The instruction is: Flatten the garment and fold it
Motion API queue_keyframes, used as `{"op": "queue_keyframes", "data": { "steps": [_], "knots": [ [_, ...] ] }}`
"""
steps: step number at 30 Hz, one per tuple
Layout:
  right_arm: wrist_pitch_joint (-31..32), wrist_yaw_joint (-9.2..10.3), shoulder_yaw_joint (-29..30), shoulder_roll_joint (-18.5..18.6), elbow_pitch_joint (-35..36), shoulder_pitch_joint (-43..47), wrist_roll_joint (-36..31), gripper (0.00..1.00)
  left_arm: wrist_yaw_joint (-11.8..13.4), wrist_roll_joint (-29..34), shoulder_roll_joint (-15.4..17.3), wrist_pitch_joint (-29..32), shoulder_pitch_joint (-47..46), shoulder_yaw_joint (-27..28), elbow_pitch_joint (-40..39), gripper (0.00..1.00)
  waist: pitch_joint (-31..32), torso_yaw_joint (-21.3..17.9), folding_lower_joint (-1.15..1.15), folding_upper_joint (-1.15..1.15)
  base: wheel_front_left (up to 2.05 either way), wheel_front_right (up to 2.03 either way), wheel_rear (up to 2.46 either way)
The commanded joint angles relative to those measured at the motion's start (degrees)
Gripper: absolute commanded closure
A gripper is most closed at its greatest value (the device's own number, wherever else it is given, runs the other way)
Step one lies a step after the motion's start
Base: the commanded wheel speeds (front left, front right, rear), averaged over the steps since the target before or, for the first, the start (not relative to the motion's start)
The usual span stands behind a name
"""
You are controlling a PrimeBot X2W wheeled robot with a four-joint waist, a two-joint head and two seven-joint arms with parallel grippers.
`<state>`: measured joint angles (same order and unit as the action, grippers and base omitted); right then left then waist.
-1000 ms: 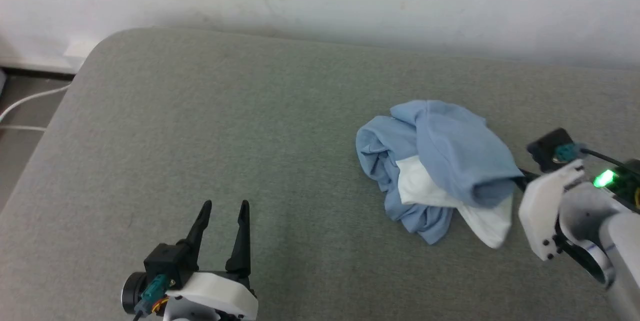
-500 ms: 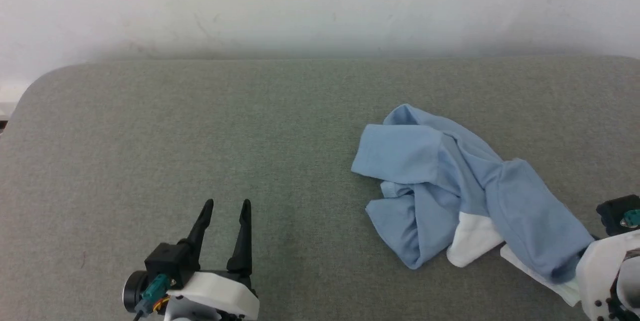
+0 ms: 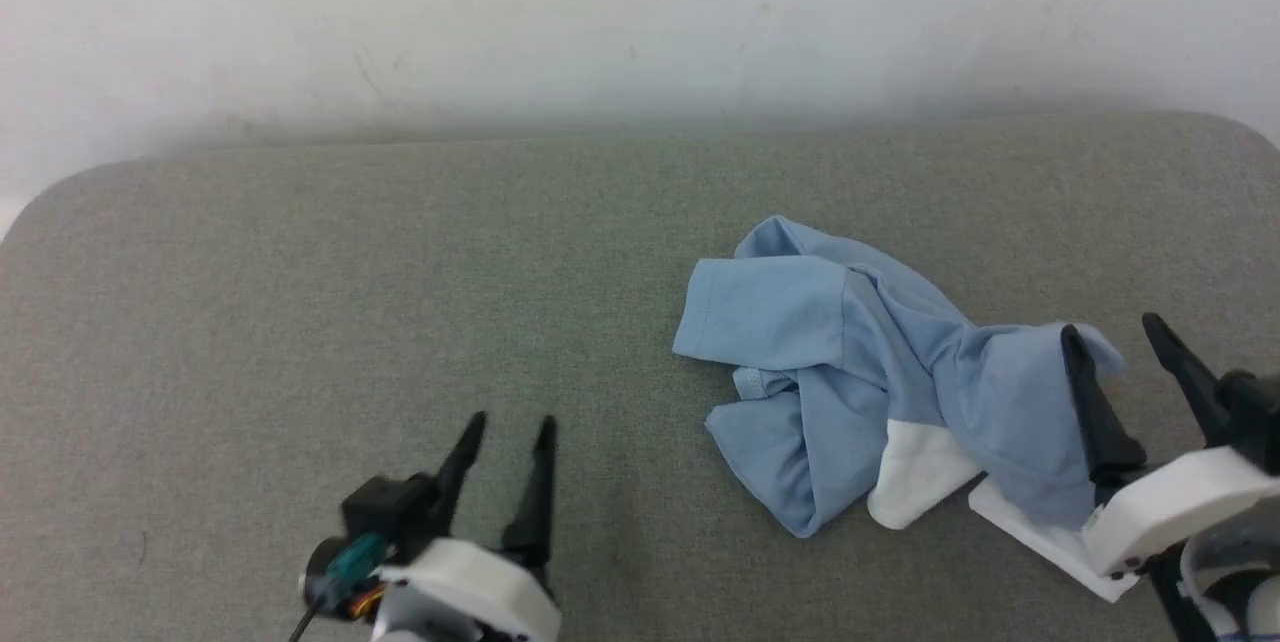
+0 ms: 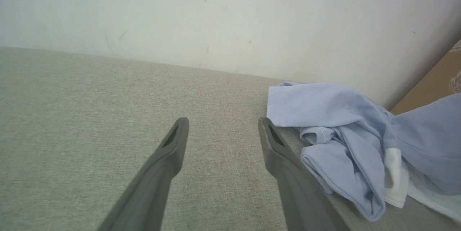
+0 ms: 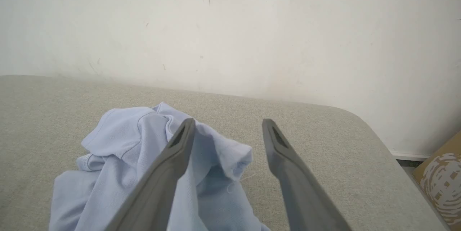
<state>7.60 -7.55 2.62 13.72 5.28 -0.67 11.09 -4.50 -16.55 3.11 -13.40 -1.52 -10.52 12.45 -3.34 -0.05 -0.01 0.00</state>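
One crumpled heap is what the garment makes: light blue knit bunched on itself, lying on the grey cushion at the tips of my right gripper and spreading away to that gripper's left; one sleeve lies fairly flat at the far left end, its stitched hem plain to see. The folds between bury the rest, so I cannot make out collar, front or back. A white part peeks from under the blue near my right wrist; some of it runs beneath the gripper's pale housing and is lost there. Any lettering on the cloth is folded out of my sight.

My right gripper's fingers stand wide apart and clamp nothing; the left-hand finger crosses over the blue cloth, though I cannot tell whether it touches; a rumpled corner with a loose thread lies in the gap between the two fingers.

My left gripper also has its fingers spread, over bare cushion, with the garment off to its right and apart from it.

Beyond both sets of fingertips rises a scuffed white wall; to the far right of my right gripper a cardboard box is cut off by the frame, its white print a swirl of broken rings that I cannot read as words.
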Motion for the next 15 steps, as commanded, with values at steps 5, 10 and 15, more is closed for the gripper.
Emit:
{"op": "queue_keyframes", "data": {
  "steps": [5, 10, 15],
  "knots": [
    [-6.95, 0.06, 2.63, -6.07, 0.46, 2.42, -3.84, 0.00, -0.66, -1.76, -0.22, 8.91, -6.58, -4.35, 1.28, 0.00, -2.69, -1.61, 0.01, 0.00, 0.00, 0.00, 0.00],
    [-9.63, 0.06, 3.32, -7.88, 0.93, 2.00, -6.32, 0.00, -0.13, -1.38, -0.22, 20.58, -16.12, -8.07, 3.28, 0.00, -6.74, -3.42, 0.01, 0.00, 0.00, 0.00, 0.00],
    [-10.81, 0.06, 5.19, -8.88, 1.10, 0.82, -7.66, 0.00, 1.90, -2.06, -0.23, 31.22, -26.33, -10.73, 7.99, 0.00, -10.18, -5.06, 0.01, 0.00, 0.00, 0.00, 0.00]
  ]
}}
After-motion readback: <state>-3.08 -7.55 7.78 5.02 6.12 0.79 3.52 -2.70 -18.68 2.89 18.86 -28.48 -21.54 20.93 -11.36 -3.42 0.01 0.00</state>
